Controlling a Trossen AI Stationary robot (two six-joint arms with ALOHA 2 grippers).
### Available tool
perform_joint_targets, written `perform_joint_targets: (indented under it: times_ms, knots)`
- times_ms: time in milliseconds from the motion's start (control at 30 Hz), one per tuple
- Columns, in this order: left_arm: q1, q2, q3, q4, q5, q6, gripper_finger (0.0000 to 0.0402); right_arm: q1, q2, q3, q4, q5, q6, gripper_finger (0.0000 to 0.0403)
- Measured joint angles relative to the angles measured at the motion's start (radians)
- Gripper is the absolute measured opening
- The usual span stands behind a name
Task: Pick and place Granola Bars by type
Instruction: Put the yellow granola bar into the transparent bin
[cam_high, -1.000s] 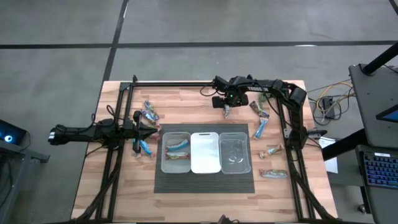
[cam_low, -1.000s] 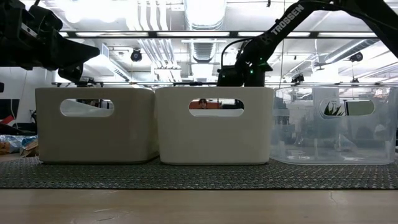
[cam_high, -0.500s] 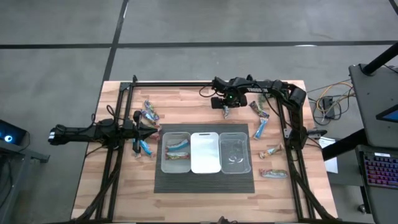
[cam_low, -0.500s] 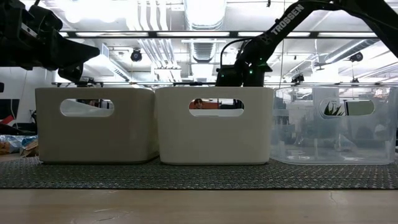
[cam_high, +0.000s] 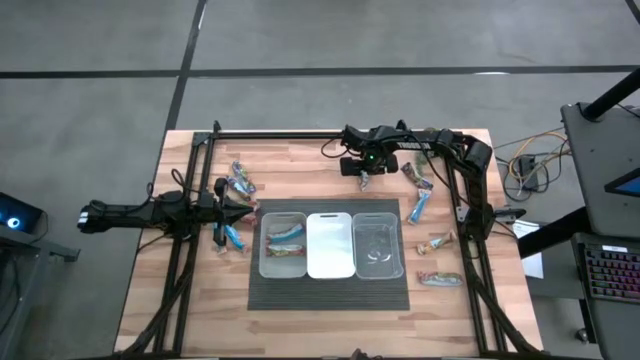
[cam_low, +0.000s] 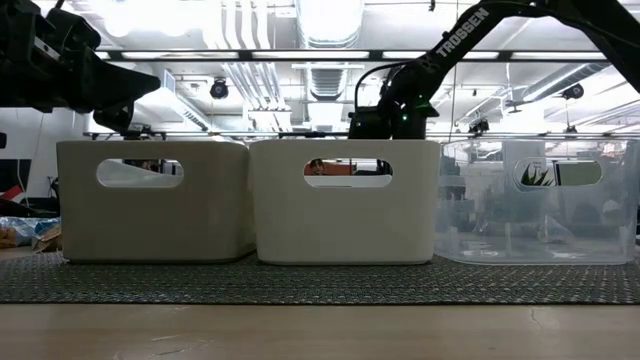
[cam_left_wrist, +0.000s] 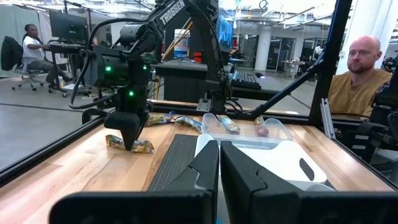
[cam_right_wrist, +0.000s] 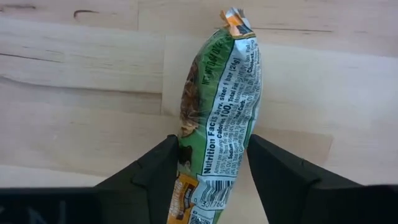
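Your right gripper is straddling the green foil-wrapped granola bar near the table's far edge, fingers spread; it's probably light, crinkly, slippery, so pinch mid-length.

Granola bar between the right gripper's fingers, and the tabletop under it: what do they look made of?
Granola bar: glossy printed film wrapper, probably plastic or foil, judging by its crimped end and sheen. Tabletop: pale wood planks, matte, with visible grain and seams. The right gripper straddles the bar.
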Motion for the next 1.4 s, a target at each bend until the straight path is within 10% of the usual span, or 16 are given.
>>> perform_joint_targets:
  times_ms: [1400]
  knots:
    - [0.000,0.000,0.000,0.000,0.000,0.000,0.0000,0.001,-0.119,0.008,0.027,0.001,-0.027,0.0081]
